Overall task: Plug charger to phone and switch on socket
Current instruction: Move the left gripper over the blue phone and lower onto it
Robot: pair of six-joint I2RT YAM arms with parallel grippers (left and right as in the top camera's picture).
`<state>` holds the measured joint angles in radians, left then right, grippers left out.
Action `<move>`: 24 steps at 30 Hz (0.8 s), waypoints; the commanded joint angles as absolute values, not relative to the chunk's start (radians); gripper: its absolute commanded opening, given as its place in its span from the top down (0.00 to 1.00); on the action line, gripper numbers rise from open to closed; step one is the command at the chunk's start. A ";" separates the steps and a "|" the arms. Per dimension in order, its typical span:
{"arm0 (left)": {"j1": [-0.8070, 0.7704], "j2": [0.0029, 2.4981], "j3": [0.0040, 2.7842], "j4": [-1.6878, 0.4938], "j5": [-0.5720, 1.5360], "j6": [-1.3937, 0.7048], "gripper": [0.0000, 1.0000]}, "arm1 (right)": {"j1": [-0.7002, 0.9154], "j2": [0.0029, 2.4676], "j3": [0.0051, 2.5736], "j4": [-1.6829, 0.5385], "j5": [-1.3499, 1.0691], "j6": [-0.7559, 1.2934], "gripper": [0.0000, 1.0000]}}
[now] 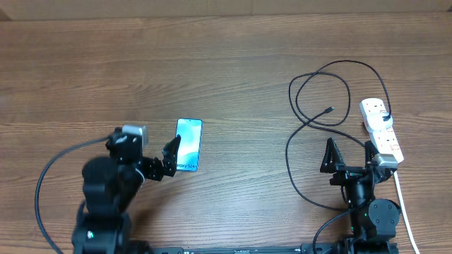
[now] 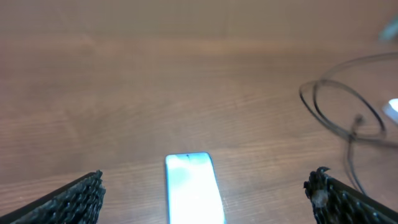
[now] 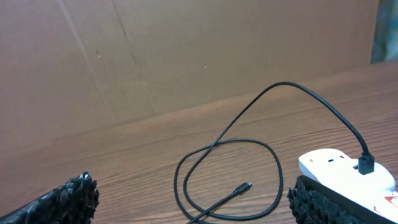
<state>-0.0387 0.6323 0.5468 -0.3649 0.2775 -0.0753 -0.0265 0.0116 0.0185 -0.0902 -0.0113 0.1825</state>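
Judging by its slack loops, the long thin black charger cable (image 1: 287, 152) looks light and floppy, best pinched just behind its small stiff black connector tip (image 1: 330, 110), which lies on the brown wooden table (image 1: 233, 70) near the white plastic power strip (image 1: 382, 131), where the other end is plugged in. The slim smartphone with lit pale-blue screen (image 1: 188, 144) lies flat, probably slippery, well apart to the left, just ahead of the left gripper (image 1: 169, 159); both that and the right gripper (image 1: 349, 154) stand spread wide, holding nothing
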 commanded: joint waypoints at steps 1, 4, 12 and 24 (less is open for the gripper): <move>-0.040 0.760 0.693 -0.434 0.356 -0.086 0.00 | -0.031 0.003 0.008 -0.084 -0.012 0.174 0.00; -0.048 0.862 0.801 -0.524 0.332 -0.086 0.00 | -0.031 0.003 0.008 -0.084 -0.012 0.174 0.00; -0.241 1.186 1.126 -0.830 0.059 -0.086 0.00 | -0.031 0.003 0.008 -0.084 -0.012 0.174 0.00; -0.315 1.463 1.143 -0.859 0.193 -0.083 0.01 | -0.031 0.003 0.008 -0.084 -0.012 0.174 0.00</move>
